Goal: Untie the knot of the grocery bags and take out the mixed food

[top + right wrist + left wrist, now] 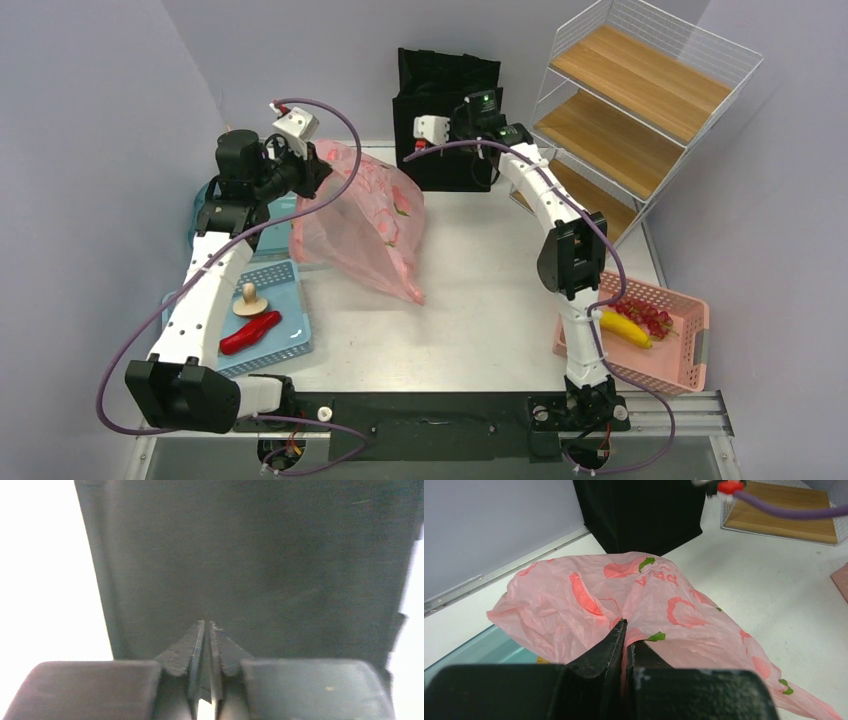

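Bag: pink grocery bag (360,225) lay left of the table's middle, its top edge lifted.
Left gripper (626,630): clamped tight on a fold of the bag.
Right gripper (207,625): fingers nearly together, only a slit between; faced the black tote (445,110).
Blue basket (290,350): held mushroom (249,300) and chilli (250,333).
Pink basket (690,330): held banana (625,328) and red fruit (648,318).

The white table (500,300) carries a pink grocery bag (360,225), black tote (445,100), blue tray (292,338) and pink basket (692,322).
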